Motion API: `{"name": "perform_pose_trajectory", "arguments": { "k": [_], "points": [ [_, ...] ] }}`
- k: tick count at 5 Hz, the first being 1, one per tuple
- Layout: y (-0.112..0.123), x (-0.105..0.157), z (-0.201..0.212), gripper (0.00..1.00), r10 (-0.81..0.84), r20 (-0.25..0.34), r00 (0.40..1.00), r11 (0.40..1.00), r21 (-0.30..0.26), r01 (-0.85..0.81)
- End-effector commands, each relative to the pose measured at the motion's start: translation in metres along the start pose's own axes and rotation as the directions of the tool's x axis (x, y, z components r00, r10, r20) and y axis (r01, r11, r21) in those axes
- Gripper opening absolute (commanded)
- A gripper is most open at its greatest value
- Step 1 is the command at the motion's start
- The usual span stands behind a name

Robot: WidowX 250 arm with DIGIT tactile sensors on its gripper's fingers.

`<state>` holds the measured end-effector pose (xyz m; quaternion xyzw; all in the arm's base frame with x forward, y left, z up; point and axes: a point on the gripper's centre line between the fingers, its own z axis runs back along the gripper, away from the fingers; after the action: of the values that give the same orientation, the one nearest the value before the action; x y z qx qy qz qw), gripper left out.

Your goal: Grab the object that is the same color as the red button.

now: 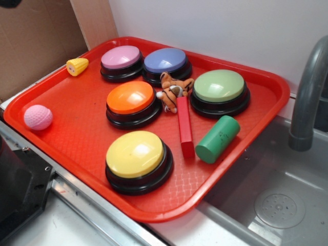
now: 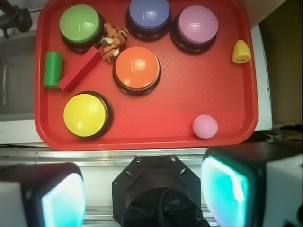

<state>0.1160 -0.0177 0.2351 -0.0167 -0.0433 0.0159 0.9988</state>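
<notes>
The object, a slim glossy red bar point(image 1: 185, 132) point(image 2: 80, 69), lies flat on the red tray point(image 1: 72, 138) point(image 2: 189, 109) between the orange button point(image 1: 130, 98) point(image 2: 137, 67) and a green cylinder point(image 1: 218, 139) point(image 2: 53, 69). One end touches a small tiger toy point(image 1: 173, 91) point(image 2: 112, 40). The red button is the orange one, in view. My gripper point(image 2: 142, 194) hangs high above the tray's near edge, open, with its fingers point(image 2: 225, 189) wide apart and nothing between them. It is far from the bar and does not show in the exterior view.
On the tray also sit yellow point(image 1: 135, 154), green point(image 1: 219, 86), blue point(image 1: 165, 60) and pink point(image 1: 121, 57) buttons, a pink ball point(image 1: 38, 117) and a yellow corn toy point(image 1: 77, 66). A sink point(image 1: 277, 200) with a grey faucet point(image 1: 307, 92) lies beside it. The black robot base point(image 2: 156, 189) is below me.
</notes>
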Motion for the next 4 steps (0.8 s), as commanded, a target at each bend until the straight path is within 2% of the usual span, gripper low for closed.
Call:
{"name": "perform_pose_trajectory", "arguments": {
  "k": [1,2,3,4],
  "points": [
    [0.000,0.000,0.000,1.00,0.000,0.000,1.000,1.000,0.000,0.000],
    [-0.017,0.018,-0.017,1.00,0.158,-0.067,0.985,0.985,-0.064,-0.162],
    [-0.042,0.039,-0.036,1.00,0.242,-0.029,0.970,0.970,-0.031,-0.242],
    [-0.067,0.061,-0.063,1.00,0.369,-0.004,0.929,0.929,-0.006,-0.369]
  ]
}}
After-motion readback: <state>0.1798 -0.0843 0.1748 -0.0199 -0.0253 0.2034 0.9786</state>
